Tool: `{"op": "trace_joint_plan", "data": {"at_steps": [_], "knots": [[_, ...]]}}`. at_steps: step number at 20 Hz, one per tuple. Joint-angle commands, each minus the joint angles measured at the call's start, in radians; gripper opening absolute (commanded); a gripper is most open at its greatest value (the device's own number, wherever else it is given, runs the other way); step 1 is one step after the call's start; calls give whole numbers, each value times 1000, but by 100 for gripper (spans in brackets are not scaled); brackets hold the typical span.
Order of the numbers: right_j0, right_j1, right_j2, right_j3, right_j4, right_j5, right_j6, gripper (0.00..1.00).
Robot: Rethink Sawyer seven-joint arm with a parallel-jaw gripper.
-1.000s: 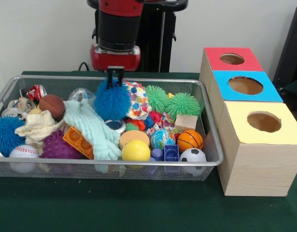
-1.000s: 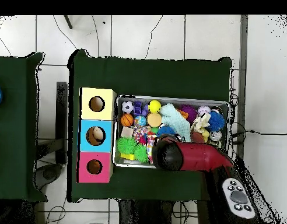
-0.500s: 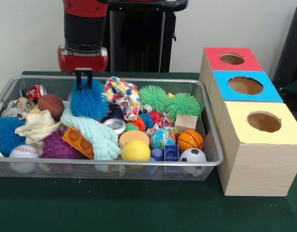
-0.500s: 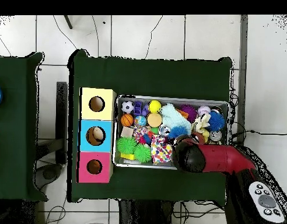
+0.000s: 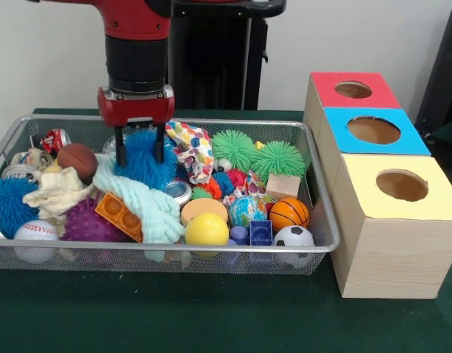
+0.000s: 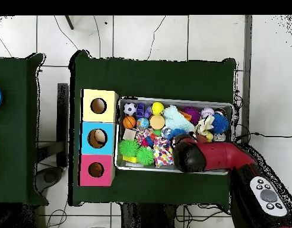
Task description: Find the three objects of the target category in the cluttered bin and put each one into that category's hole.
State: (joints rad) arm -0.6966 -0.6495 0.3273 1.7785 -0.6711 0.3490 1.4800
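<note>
On the green tabletop [image 5: 211, 316] a wire bin [image 5: 322, 243] is sitting beside three wooden boxes, the yellow box [image 5: 403, 220] nearest, then the blue box [image 5: 373, 132], then the red box [image 5: 351, 90], each showing a round hole on top. Along the bin's near side a baseball [image 5: 34, 234], a yellow ball [image 5: 206, 229] and a small soccer ball [image 5: 294, 237] are lying. Behind them a pale mint cloth [image 5: 141, 200] is draping over an orange brick [image 5: 117, 215]. Farther back, the gripper [image 5: 140, 151] is reaching down with its jaws spread on either side of the blue spiky ball [image 5: 143, 163], which is resting among the clutter left of two green spiky balls [image 5: 277, 158].
</note>
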Motion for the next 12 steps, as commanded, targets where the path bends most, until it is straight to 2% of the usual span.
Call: {"op": "trace_joint_plan", "data": {"at_steps": [1, 7, 12], "knots": [[-28, -15, 129, -30, -41, 69, -149, 100], [-32, -80, 160, 2, 25, 134, -114, 100], [25, -169, 140, 15, 41, 197, -95, 100]]}}
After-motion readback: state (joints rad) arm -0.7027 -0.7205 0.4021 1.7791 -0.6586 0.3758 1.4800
